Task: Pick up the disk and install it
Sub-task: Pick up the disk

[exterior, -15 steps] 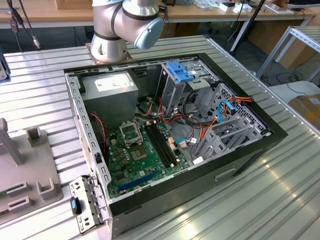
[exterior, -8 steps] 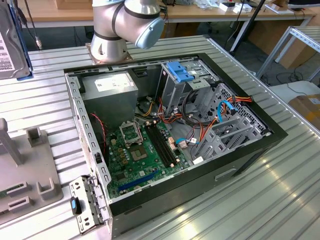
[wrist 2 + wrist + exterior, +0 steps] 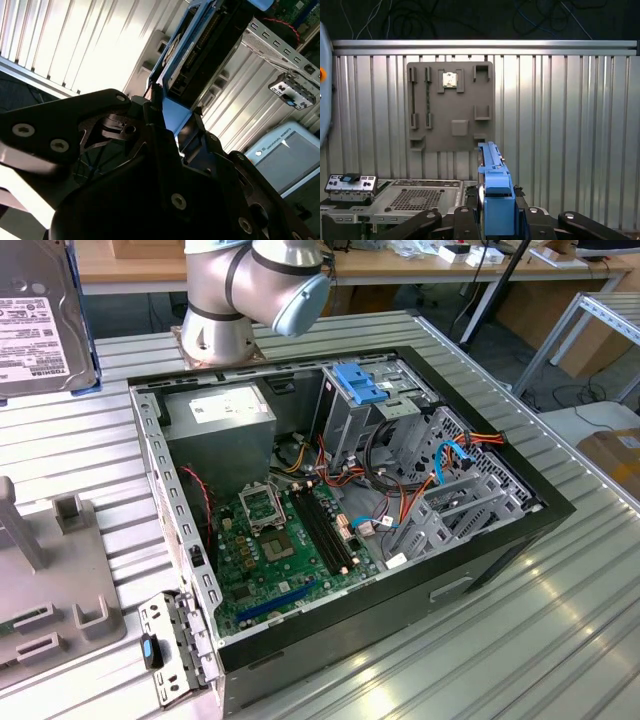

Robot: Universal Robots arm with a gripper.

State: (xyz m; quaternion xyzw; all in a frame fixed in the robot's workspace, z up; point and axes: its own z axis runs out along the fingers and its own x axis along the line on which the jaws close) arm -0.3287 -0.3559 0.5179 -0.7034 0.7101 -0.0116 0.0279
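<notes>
The disk is a silver-grey metal drive with a white label and blue rails. It hangs in the air at the exterior view's upper left, beyond the open computer case. In both wrist views I see it edge-on. Its blue rail rises between the black fingers of my gripper. In the second wrist view the disk sticks out from my gripper, which is shut on it above the ribbed metal table.
The case lies open with a green motherboard, a grey power-supply box, a blue latch and grey drive cages with loose cables. A grey fixture plate lies on the table. The arm's base stands behind the case.
</notes>
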